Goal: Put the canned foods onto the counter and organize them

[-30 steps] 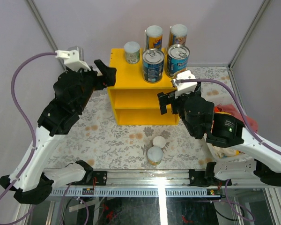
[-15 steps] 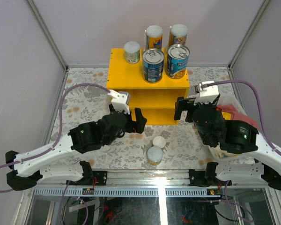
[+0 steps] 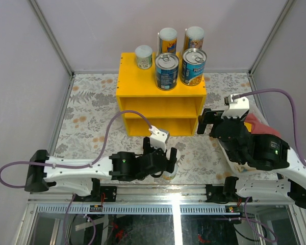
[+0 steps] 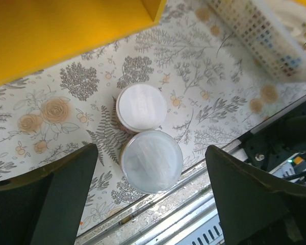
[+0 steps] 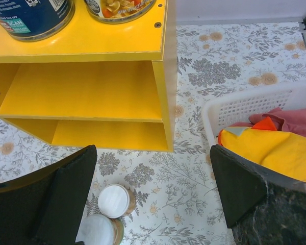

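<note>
The yellow counter (image 3: 143, 81) holds five cans on top: a small white-lidded can (image 3: 143, 56), two tall cans (image 3: 168, 40) (image 3: 194, 37), and two blue tins (image 3: 167, 71) (image 3: 193, 66). Two small white-lidded cans stand touching on the table near the front edge, the far one (image 4: 141, 107) and the near one (image 4: 151, 161). They also show in the right wrist view (image 5: 113, 200) (image 5: 98, 230). My left gripper (image 3: 164, 159) is open and hovers above them, its jaws either side of the near can. My right gripper (image 3: 204, 121) is open and empty, right of the counter's front.
A white basket (image 5: 245, 104) of red and yellow cloth sits at the right, mostly under my right arm. The metal front rail (image 4: 194, 204) runs just beside the near can. The counter's two compartments (image 5: 81, 92) hold nothing.
My left arm has swung from the counter's left side down to the table front, over the two small cans. My right gripper has drawn back to the right of the counter.
</note>
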